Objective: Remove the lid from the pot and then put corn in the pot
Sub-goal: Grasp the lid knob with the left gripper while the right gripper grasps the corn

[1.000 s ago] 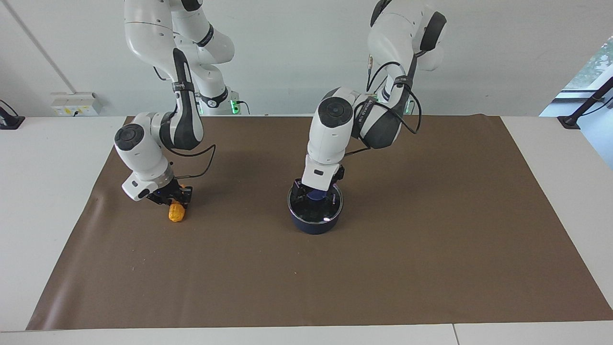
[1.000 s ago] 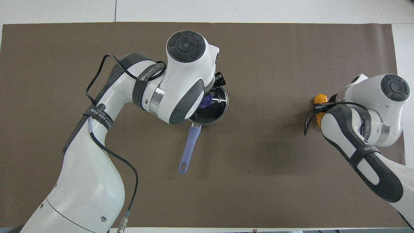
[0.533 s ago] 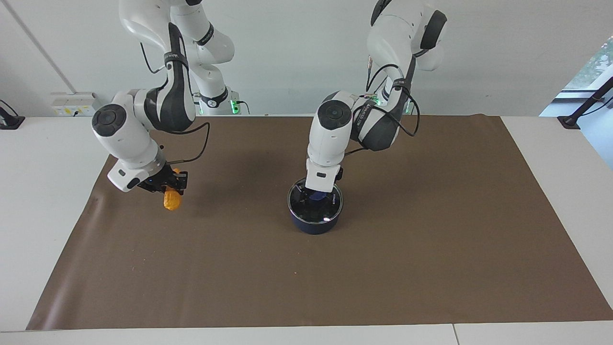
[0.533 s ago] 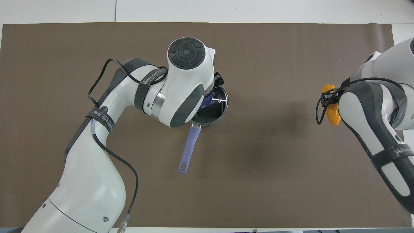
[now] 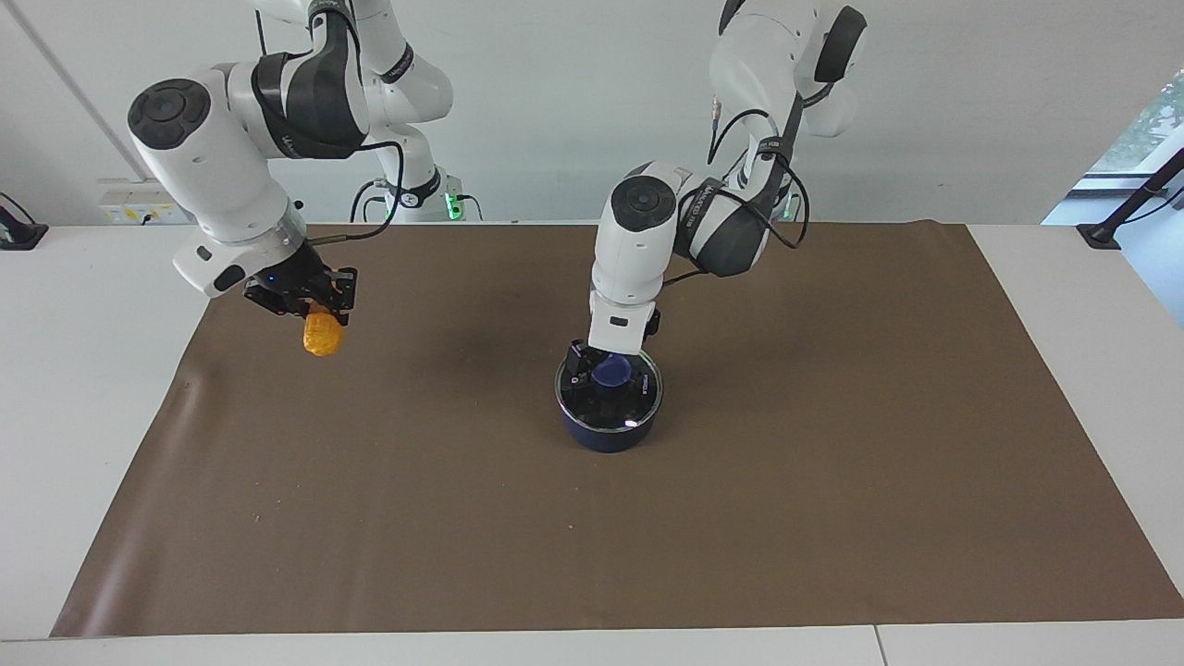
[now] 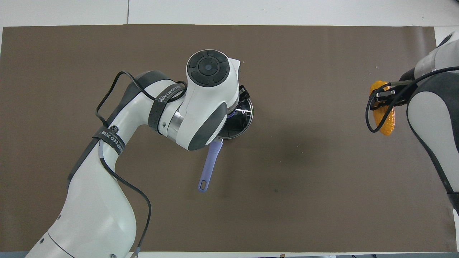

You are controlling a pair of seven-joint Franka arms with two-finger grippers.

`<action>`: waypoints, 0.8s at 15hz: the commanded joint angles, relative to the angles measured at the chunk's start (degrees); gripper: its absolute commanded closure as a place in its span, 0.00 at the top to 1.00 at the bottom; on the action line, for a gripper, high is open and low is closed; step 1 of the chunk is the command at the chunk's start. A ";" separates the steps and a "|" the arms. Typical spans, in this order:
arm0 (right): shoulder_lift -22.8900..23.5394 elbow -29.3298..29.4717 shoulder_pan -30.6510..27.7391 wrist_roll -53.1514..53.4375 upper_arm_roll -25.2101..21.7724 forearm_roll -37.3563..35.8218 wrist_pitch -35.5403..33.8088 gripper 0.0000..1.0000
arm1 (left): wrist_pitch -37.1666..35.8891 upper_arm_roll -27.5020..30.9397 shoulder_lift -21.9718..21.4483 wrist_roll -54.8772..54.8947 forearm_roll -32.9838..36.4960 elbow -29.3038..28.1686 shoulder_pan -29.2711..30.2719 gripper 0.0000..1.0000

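Note:
The pot [image 5: 606, 433] stands mid-table with the lid [image 5: 638, 400] on it; the lid's blue knob [image 5: 611, 372] shows. The pot's blue handle [image 6: 209, 165] points toward the robots. My left gripper [image 5: 603, 363] is right over the knob, at the lid. In the overhead view the left arm covers most of the lid [image 6: 244, 115]. My right gripper [image 5: 310, 301] is shut on the corn [image 5: 322, 337] and holds it high over the mat at the right arm's end. The corn also shows in the overhead view [image 6: 384, 114] under the right gripper [image 6: 383, 97].
A brown mat [image 5: 832, 481] covers most of the white table [image 5: 83, 388]. Nothing else lies on it.
My right gripper has lifted the corn off the mat and carried it upward. The left wrist has shifted a little over the pot; the lid has not moved.

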 commanded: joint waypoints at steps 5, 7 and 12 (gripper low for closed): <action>0.43 -1.53 1.05 1.23 0.52 0.25 1.92 0.00 | 5.18 0.89 -2.86 -2.35 1.32 -5.01 -1.10 0.98; 0.43 -1.53 1.14 1.23 0.61 0.25 1.92 0.00 | 5.81 0.89 -2.78 -2.43 1.32 -5.19 -1.10 0.95; 0.43 -1.53 1.14 1.23 0.61 0.34 2.10 0.00 | 4.23 0.98 -2.86 -2.35 1.40 -5.19 -1.10 0.87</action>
